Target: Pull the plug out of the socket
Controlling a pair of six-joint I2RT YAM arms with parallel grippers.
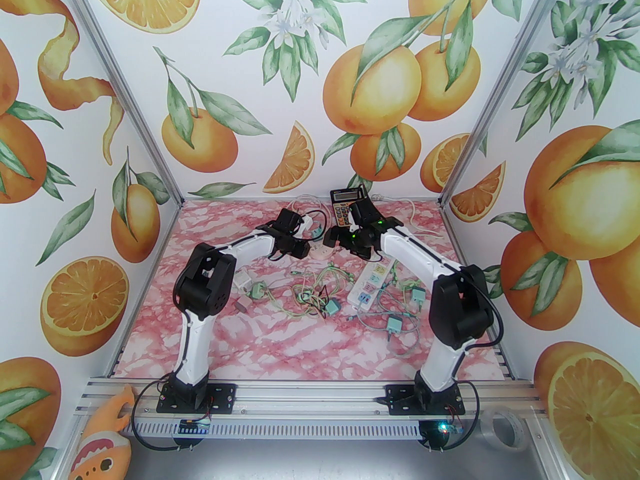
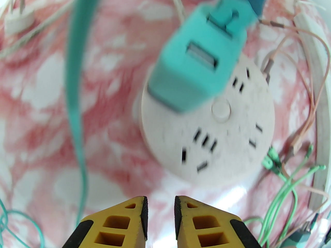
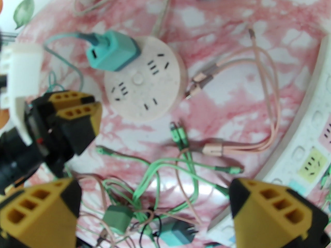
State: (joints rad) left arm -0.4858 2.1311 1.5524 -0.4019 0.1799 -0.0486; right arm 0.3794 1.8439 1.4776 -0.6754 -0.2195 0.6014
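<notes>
Table: pink marbled top, strewn with cables.
Walls: white panels on three sides, printed with oranges and leaves.
Toy: orange plush, at the near left corner, off the table.
Left gripper: fingers nearly together, nothing between them, near the socket.
Plug: teal block that stood on the socket's far left edge; its teal cable looped away leftward.
Socket: round, pale, flat between the two grippers.
Cables: green and pink tangle just beside the socket.
Calculator: behind the socket, by the back wall.
Right gripper: fingers wide apart, empty, above the tangle.
Power strip: white, long, at the right.
</notes>
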